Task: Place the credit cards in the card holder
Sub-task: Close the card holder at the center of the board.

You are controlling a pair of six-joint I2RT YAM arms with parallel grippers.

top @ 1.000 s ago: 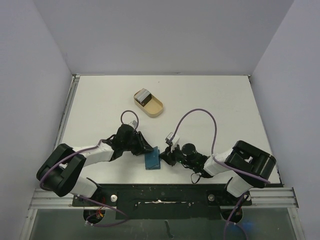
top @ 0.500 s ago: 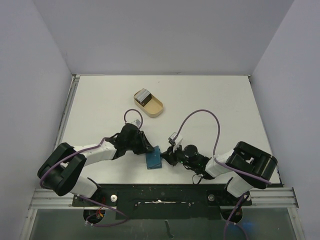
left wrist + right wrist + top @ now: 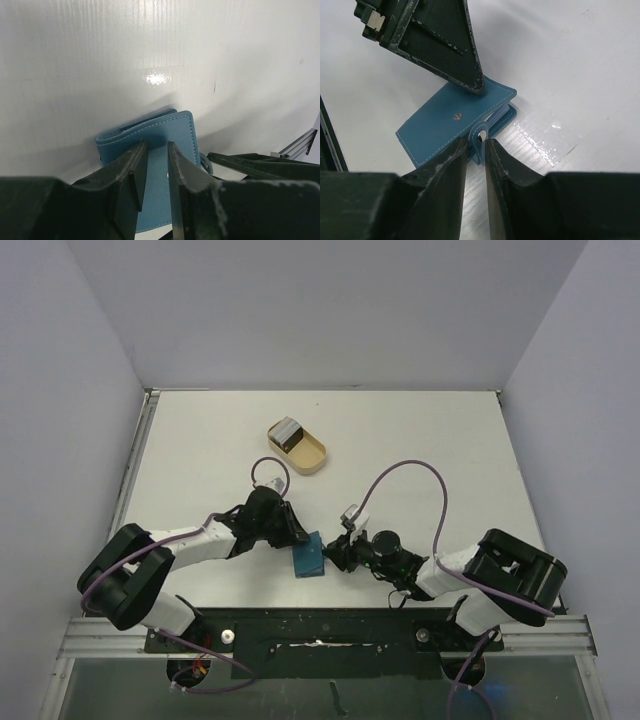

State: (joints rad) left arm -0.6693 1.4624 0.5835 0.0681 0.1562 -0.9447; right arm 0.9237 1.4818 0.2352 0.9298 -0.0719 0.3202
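The card holder (image 3: 308, 558), a teal-blue folding wallet with pale stitching, lies on the table (image 3: 430, 440) near its front edge. Its cover is lifted a little off the lighter-blue inside. Its snap tab (image 3: 479, 136) stands unfastened at the open side, metal stud showing. The credit cards (image 3: 287, 431), a grey, white and dark stack, sit in the far end of the tan oblong tray (image 3: 316, 455), well apart from the card holder.

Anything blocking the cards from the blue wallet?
Yes: the teal folding wallet is folded shut, snap tab between the right gripper's fingers, left gripper at its cover. Nothing else blocks the tan tray's cards.
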